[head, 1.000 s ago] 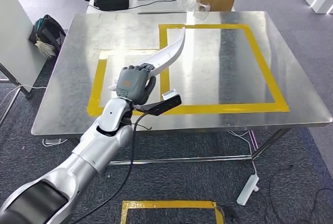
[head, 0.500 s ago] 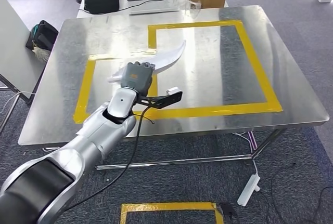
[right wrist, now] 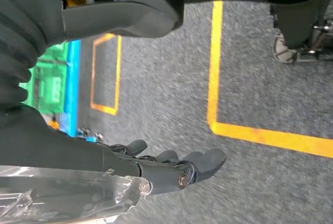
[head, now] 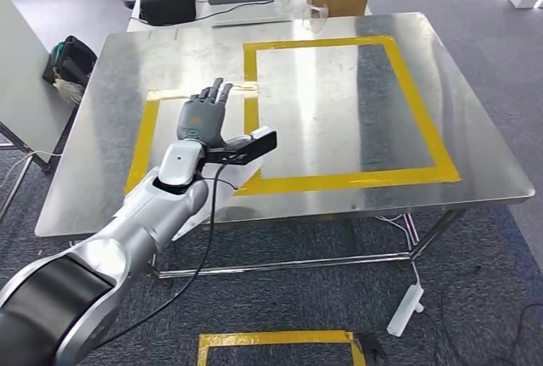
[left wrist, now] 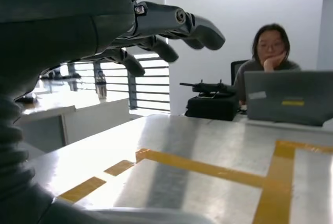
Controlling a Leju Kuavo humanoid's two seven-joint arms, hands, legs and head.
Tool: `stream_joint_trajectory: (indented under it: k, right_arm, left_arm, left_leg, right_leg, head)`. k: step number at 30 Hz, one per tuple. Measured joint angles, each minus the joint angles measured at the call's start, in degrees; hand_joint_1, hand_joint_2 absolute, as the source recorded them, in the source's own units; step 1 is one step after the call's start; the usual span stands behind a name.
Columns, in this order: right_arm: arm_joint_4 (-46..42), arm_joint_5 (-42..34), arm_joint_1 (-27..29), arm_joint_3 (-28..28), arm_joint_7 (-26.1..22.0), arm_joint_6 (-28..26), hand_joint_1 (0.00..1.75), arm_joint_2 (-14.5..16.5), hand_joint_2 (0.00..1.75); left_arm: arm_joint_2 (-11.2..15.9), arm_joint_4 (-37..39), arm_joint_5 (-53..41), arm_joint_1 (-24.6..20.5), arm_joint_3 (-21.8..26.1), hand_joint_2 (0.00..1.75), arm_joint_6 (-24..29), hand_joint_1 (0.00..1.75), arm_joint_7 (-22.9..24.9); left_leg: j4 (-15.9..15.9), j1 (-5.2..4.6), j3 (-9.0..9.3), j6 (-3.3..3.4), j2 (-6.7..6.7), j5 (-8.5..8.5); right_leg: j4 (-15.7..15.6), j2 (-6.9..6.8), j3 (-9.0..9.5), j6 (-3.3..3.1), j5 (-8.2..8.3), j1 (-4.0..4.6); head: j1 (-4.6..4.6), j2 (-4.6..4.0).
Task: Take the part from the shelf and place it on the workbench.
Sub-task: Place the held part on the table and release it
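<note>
- Steel worktop (head: 397, 86) marked with yellow tape (head: 345, 181): which step is this?
- Release, I'd judge. The left hand (head: 204, 118) hovers near the front edge, its fingers (left wrist: 196, 26) spread wide and gripping nothing.
- And the part?
- The curved white part (head: 226, 188) seems to lie flat on the worktop, close beneath the fingers and wrist, partly hidden by them.
- Next?
- Probably lift the hand straight up and clear without brushing the part. The right hand (right wrist: 168, 167) hangs over the carpet, fingers extended, holding nothing.
</note>
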Motion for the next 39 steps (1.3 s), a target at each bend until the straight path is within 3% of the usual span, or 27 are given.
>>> stream_joint_trajectory:
  k: [1, 3, 5, 6, 7, 8, 9, 10, 11, 13, 15, 18, 20, 21, 22, 24, 25, 26, 28, 30, 32, 34, 35, 36, 37, 39]
  right_arm:
    - [0.0, -0.4, 0.2, 0.0, 0.0, -0.4, 0.00, 0.0, 0.00]
    - [0.3, -1.2, 0.9, 0.0, 0.0, -0.9, 0.00, -0.1, 0.00]
    - [0.6, -1.7, 1.8, -0.1, 0.0, -1.3, 0.00, -0.2, 0.00]
    - [0.7, -1.9, 2.1, -0.1, 0.0, -1.4, 0.00, -0.2, 0.00]
    - [0.7, -2.1, 2.4, -0.2, 0.0, -1.5, 0.00, -0.3, 0.00]
    - [0.8, -2.2, 2.5, -0.2, 0.1, -1.7, 0.00, -0.4, 0.00]
    - [1.0, -2.4, 2.5, -0.3, 0.1, -1.8, 0.00, -0.2, 0.00]
    - [1.1, -2.5, 2.5, -0.4, 0.0, -1.9, 0.00, -0.2, 0.00]
    - [1.3, -2.7, 2.5, -0.5, -0.2, -2.1, 0.00, -0.2, 0.00]
    - [1.5, -2.9, 2.8, -0.8, -0.6, -2.4, 0.00, -0.4, 0.00]
    - [1.6, -3.0, 3.1, -1.1, -0.7, -2.5, 0.00, -0.4, 0.00]
    - [1.6, -3.1, 3.3, -1.3, -0.5, -2.6, 0.00, -0.4, 0.00]
    - [1.7, -3.1, 3.4, -1.5, -0.5, -2.7, 0.00, -0.4, 0.00]
    - [1.7, -3.2, 3.4, -1.6, -0.5, -2.8, 0.00, -0.4, 0.00]
    - [1.7, -3.3, 3.4, -1.7, -0.5, -2.9, 0.00, -0.4, 0.00]
    - [1.8, -3.4, 3.4, -1.8, -0.5, -3.0, 0.00, -0.4, 0.00]
    - [1.8, -3.4, 3.5, -1.9, -0.5, -3.1, 0.00, -0.4, 0.00]
    - [1.8, -3.5, 3.5, -2.0, -0.5, -3.1, 0.00, -0.4, 0.00]
    - [1.8, -3.5, 3.7, -2.1, -0.6, -3.1, 0.00, -0.4, 0.00]
    - [1.9, -3.6, 3.8, -2.4, -0.6, -3.1, 0.00, -0.4, 0.00]
    - [1.9, -4.0, 4.1, -2.9, -0.7, -2.9, 0.00, -0.5, 0.00]
    - [1.9, -4.4, 4.4, -3.3, -0.7, -2.3, 0.00, -0.5, 0.00]
    - [2.0, -4.4, 4.6, -3.5, -0.7, -2.1, 0.00, -0.5, 0.00]
    - [2.0, -4.4, 4.8, -3.7, -0.7, -1.9, 0.00, -0.5, 0.00]
    - [2.1, -4.4, 4.9, -3.9, -0.6, -1.8, 0.00, -0.5, 0.00]
    - [2.2, -4.1, 5.1, -4.2, -0.6, -1.3, 0.00, -0.8, 0.00]
  left_arm:
    - [0.1, -1.1, 2.0, 0.8, 1.1, 0.00, 1.8, 0.00, -2.2]
    - [0.5, -4.6, 6.3, 3.5, 3.5, 0.00, 4.3, 0.00, -6.7]
    - [1.2, -9.1, 9.6, 7.3, 5.5, 0.00, 5.2, 0.00, -9.8]
    - [1.6, -11.2, 10.7, 9.2, 6.2, 0.00, 5.5, 0.00, -10.8]
    - [1.9, -13.1, 11.8, 10.8, 6.8, 0.00, 5.9, 0.00, -11.7]
    - [2.3, -15.1, 13.0, 12.3, 7.4, 0.00, 6.4, 0.00, -12.6]
    - [2.8, -17.3, 14.3, 13.7, 7.9, 0.00, 7.0, 0.00, -13.6]
    - [3.2, -19.6, 15.6, 15.1, 8.5, 0.00, 7.7, 0.00, -14.7]
    - [3.7, -21.9, 16.7, 16.5, 9.1, 0.00, 8.5, 0.00, -15.6]
    - [4.7, -25.9, 18.5, 19.4, 9.9, 0.00, 9.5, 0.00, -17.1]
    - [5.5, -29.1, 19.4, 22.0, 10.6, 0.00, 10.0, 0.00, -17.8]
    - [6.3, -32.4, 19.9, 24.2, 11.2, 0.00, 10.1, 0.00, -18.2]
    - [6.7, -34.1, 21.0, 25.4, 11.7, 0.00, 10.2, 0.00, -18.7]
    - [6.9, -35.0, 21.7, 26.1, 12.0, 0.00, 10.4, 0.00, -19.0]
    - [7.0, -36.1, 22.4, 26.8, 12.3, 0.00, 10.6, 0.00, -19.4]
    - [7.4, -38.2, 23.2, 28.0, 12.9, 0.00, 10.9, 0.00, -20.0]
    - [7.5, -39.2, 23.3, 28.5, 13.2, 0.00, 10.9, 0.00, -20.2]
    - [7.6, -39.9, 23.5, 28.8, 13.4, 0.00, 11.0, 0.00, -20.4]
    - [7.8, -40.9, 23.7, 29.5, 13.7, 0.00, 11.1, 0.00, -20.5]
    - [7.9, -41.7, 24.3, 30.4, 13.9, 0.00, 11.3, 0.00, -20.7]
    - [8.0, -43.1, 25.8, 31.7, 14.6, 0.00, 11.9, 0.00, -21.5]
    - [8.1, -44.6, 27.9, 33.7, 15.6, 0.00, 12.8, 0.00, -22.9]
    - [8.1, -45.1, 28.9, 34.7, 16.2, 0.00, 13.1, 0.00, -23.6]
    - [8.1, -45.6, 30.0, 35.8, 16.8, 0.00, 13.5, 0.00, -24.2]
    - [8.1, -46.1, 31.3, 36.6, 17.4, 0.00, 13.7, 0.00, -25.0]
    - [8.0, -46.9, 35.5, 38.0, 18.8, 0.00, 13.6, 0.00, -27.0]
  left_leg:
    - [-1.1, 0.33, 0.54, 0.24, 0.15, 0.58]
    - [-1.6, 0.68, 0.81, 0.18, 0.34, 0.77]
    - [-1.4, 1.21, 0.86, -0.37, 0.43, 0.49]
    - [-1.1, 1.62, 0.85, -0.85, 0.46, 0.25]
    - [-0.6, 2.14, 0.79, -1.50, 0.44, -0.10]
    - [0.1, 2.62, 0.63, -2.33, 0.41, -0.58]
    - [1.0, 2.94, 0.25, -3.17, 0.33, -1.14]
    - [2.0, 2.99, -0.16, -3.97, 0.26, -1.70]
    - [2.8, 2.89, -0.63, -4.57, 0.19, -2.11]
    - [3.8, 2.72, -1.21, -5.27, 0.13, -2.54]
    - [5.4, 2.85, -2.14, -5.33, 0.13, -4.25]
    - [14.9, 2.07, -6.32, -4.32, 0.14, -10.60]
    - [20.0, 1.08, -8.11, -3.19, 0.12, -12.43]
    - [20.0, 0.53, -7.75, -2.37, 0.10, -11.87]
    - [17.9, -0.09, -6.38, -1.37, 0.06, -10.54]
    - [10.8, -1.54, -2.09, 0.91, -0.15, -7.95]
    - [7.7, -2.09, -0.40, 1.54, -0.21, -6.90]
    - [5.7, -2.48, 0.53, 1.78, -0.27, -6.10]
    - [4.2, -2.58, 0.42, 1.42, -0.25, -4.47]
    - [3.0, -2.26, -0.06, 1.51, -0.16, -3.02]
    - [2.3, -1.92, -0.79, 1.91, -0.06, -1.74]
    - [2.2, -1.95, -1.62, 2.22, 0.07, -1.06]
    - [2.3, -2.03, -1.89, 2.27, 0.15, -0.89]
    - [2.4, -2.14, -2.07, 2.30, 0.07, -0.77]
    - [2.4, -2.29, -2.17, 2.32, -0.10, -0.68]
    - [2.5, -2.42, -2.34, 2.29, -0.70, -0.53]
  right_leg:
    - [1.7, -0.01, -0.79, 0.25, -1.18, 0.02]
    - [8.2, -0.07, -3.36, 0.98, -4.35, -0.42]
    - [12.7, -0.17, -5.08, 2.00, -5.49, -1.13]
    - [12.2, -0.25, -4.57, 2.59, -4.64, -1.53]
    - [9.6, -0.45, -3.00, 3.31, -3.08, -2.00]
    - [6.4, -0.67, -1.13, 4.28, -2.29, -2.31]
    - [4.3, -0.71, 0.36, 4.80, -1.70, -2.49]
    - [3.2, -0.64, 1.18, 4.81, -1.83, -2.70]
    - [3.5, -0.35, 1.17, 4.19, -2.69, -2.70]
    - [5.0, 0.10, 0.27, 2.11, -3.45, -2.81]
    - [5.4, 0.19, -0.53, 0.72, -3.60, -2.44]
    - [4.7, 0.12, -1.24, -0.82, -2.59, -1.50]
    - [4.3, 0.11, -1.77, -1.44, -1.78, -0.65]
    - [4.2, 0.15, -2.09, -1.71, -1.40, -0.20]
    - [4.1, 0.23, -2.45, -1.95, -0.97, 0.24]
    - [3.8, 0.38, -3.09, -2.21, 0.00, 0.90]
    - [3.4, 0.39, -3.24, -2.18, 0.65, 1.10]
    - [2.8, 0.35, -3.26, -2.07, 1.40, 1.18]
    - [1.2, 0.27, -3.13, -1.69, 3.15, 1.23]
    - [0.7, 0.22, -3.64, -1.02, 3.00, 1.36]
    - [4.8, 0.09, -5.14, -0.25, -1.21, 1.40]
    - [12.5, -0.07, -6.80, 0.16, -6.03, 1.26]
    - [15.2, -0.12, -6.90, 0.19, -7.09, 1.21]
    - [15.9, -0.15, -6.04, 0.11, -7.12, 1.21]
    - [14.3, -0.08, -4.16, -0.12, -6.28, 1.26]
    - [6.9, 1.25, 1.47, -1.37, -4.39, 1.38]
  head:
    - [0.02, 0.00]
    - [0.19, 0.00]
    - [0.17, 0.00]
    - [0.16, 0.00]
    - [0.18, 0.00]
    - [0.21, 0.00]
    - [0.51, 0.00]
    - [0.61, 0.00]
    - [0.61, 0.00]
    - [0.12, 0.00]
    - [-0.42, 0.00]
    - [-0.77, 0.00]
    - [-0.79, 0.00]
    - [-0.81, 0.00]
    - [-0.83, 0.00]
    - [-0.84, 0.00]
    - [-0.81, 0.00]
    - [-0.81, 0.00]
    - [-0.84, 0.00]
    - [-0.81, 0.00]
    - [-0.66, 0.00]
    - [-0.56, 0.00]
    - [-0.56, 0.00]
    - [-0.57, 0.00]
    - [-0.57, 0.00]
    - [-0.65, 0.00]
